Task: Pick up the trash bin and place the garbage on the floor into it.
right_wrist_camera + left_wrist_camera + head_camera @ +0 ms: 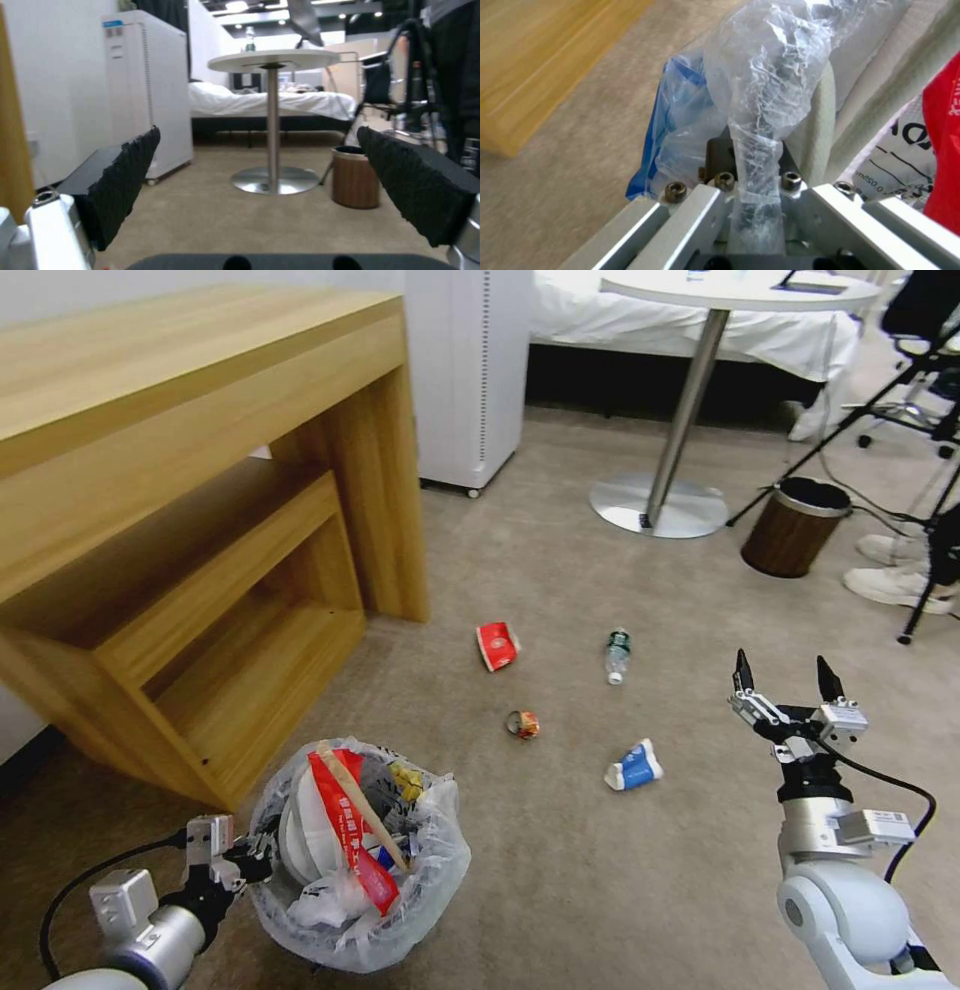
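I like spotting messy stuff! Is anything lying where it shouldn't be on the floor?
Yes. A red cup, a clear bottle, a small crumpled wrapper and a blue-white carton lie tipped over on the carpet. The trash bin, held at its rim by the left claw, is stuffed, with a stick poking out. The right claw is open.

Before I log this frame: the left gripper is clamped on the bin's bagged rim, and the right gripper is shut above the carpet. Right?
Not quite. The right gripper is open, fingers spread wide, as the right wrist view shows. The left gripper does clamp the trash bin rim.
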